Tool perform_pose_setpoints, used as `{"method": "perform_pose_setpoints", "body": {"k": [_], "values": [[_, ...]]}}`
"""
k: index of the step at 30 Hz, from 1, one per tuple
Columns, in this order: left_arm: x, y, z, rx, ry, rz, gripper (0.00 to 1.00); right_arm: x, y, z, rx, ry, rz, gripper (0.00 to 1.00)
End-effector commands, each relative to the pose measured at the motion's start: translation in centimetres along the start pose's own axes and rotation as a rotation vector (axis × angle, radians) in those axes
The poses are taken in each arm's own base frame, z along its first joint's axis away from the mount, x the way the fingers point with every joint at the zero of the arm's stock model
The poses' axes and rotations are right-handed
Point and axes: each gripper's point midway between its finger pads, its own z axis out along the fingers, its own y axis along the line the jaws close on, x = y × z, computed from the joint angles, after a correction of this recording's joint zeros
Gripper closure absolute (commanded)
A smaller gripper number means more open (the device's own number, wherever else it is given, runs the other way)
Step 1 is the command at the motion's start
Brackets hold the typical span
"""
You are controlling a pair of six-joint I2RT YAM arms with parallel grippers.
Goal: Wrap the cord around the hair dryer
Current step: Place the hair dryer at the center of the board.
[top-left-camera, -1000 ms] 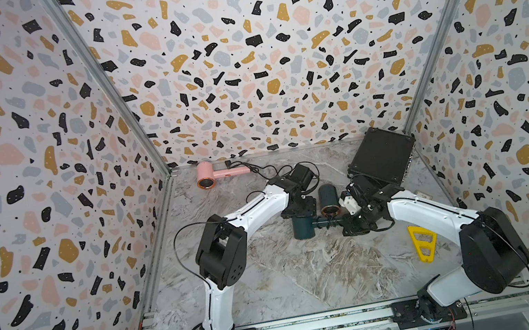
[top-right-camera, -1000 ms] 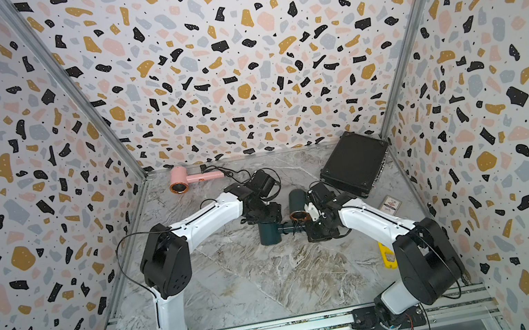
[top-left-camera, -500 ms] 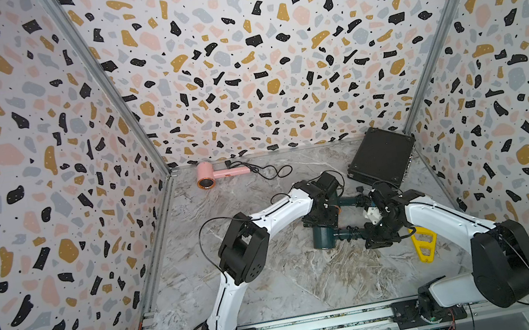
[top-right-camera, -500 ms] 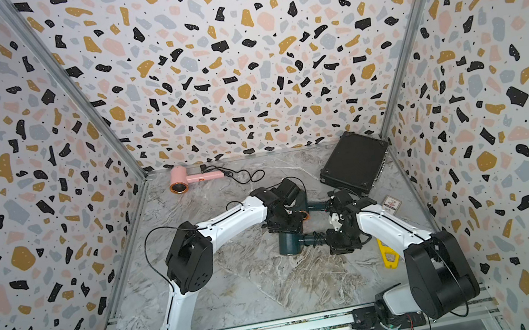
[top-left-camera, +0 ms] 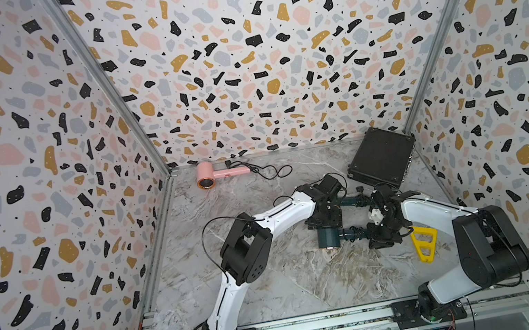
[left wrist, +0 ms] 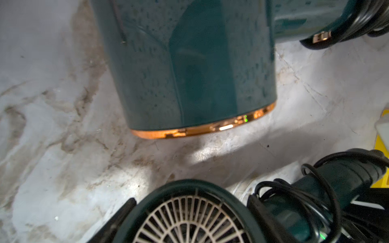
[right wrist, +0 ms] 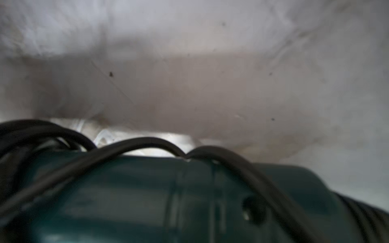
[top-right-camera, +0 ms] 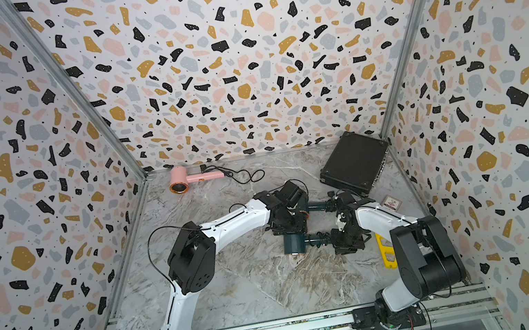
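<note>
Hair dryer (top-left-camera: 328, 238): teal, lying on the marble table (top-left-camera: 235, 214) just past centre toward 3 o'clock (12 o'clock being the back wall). The copper ring (left wrist: 202, 128) on its nozzle faces 6 o'clock and the handle (right wrist: 189, 199) points to 3 o'clock.
Cord (right wrist: 145, 140): black and already coiled round the handle. In the right wrist view a couple of turns arch loosely clear of the plastic. I cannot tell where the plug end sits.
Right gripper (top-left-camera: 375, 235): at the 3 o'clock end of the handle and closed narrowly on it, as far as both top views show. Its fingers are out of the wrist view.
Second teal dryer (top-left-camera: 349, 201): just at 12 o'clock of the task's one and parallel to it, its own handle also wound with cord.
Left gripper (top-left-camera: 324, 221): over the task dryer's head, with the rear grille (left wrist: 189, 218) between the jaws. One finger (left wrist: 117, 218) stands just beside the rim. I cannot tell whether the jaws press the head.
Step in hand: judged to be the tail of the wrap, since the turns are on and securing them remains.
Next move calls for: snugging the slack turns and fixing the loose end while the right grip keeps the handle from rolling. The left jaws should lift clear without snagging the neighbour's cord.
Around: pink dryer (top-left-camera: 205, 175) at 11 o'clock, black case (top-left-camera: 381, 157) at 1 o'clock, yellow plastic piece (top-left-camera: 422, 243) at 4 o'clock.
</note>
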Motion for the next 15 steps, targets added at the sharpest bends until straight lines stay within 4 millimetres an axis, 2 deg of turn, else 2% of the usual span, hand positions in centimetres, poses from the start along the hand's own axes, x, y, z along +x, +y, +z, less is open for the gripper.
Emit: {"method": "perform_pose_setpoints", "body": {"k": [1, 4, 9, 15], "values": [[3.2, -3.5, 0.5, 0.114, 0.097, 0.080, 0.08, -3.0, 0.0, -0.9, 0.016, -0.108, -0.005, 0.88], [2.9, -3.8, 0.3, 0.126, 0.085, 0.086, 0.00, -2.8, -0.4, -0.8, 0.040, -0.094, -0.010, 0.79], [2.5, -3.7, -0.3, 0.117, 0.061, 0.110, 0.01, -2.3, -0.5, -1.3, 0.051, -0.081, -0.012, 0.68], [1.2, -3.6, -1.8, 0.084, 0.012, 0.179, 0.01, -1.3, -0.8, -2.6, 0.074, -0.063, -0.017, 0.55]]}}
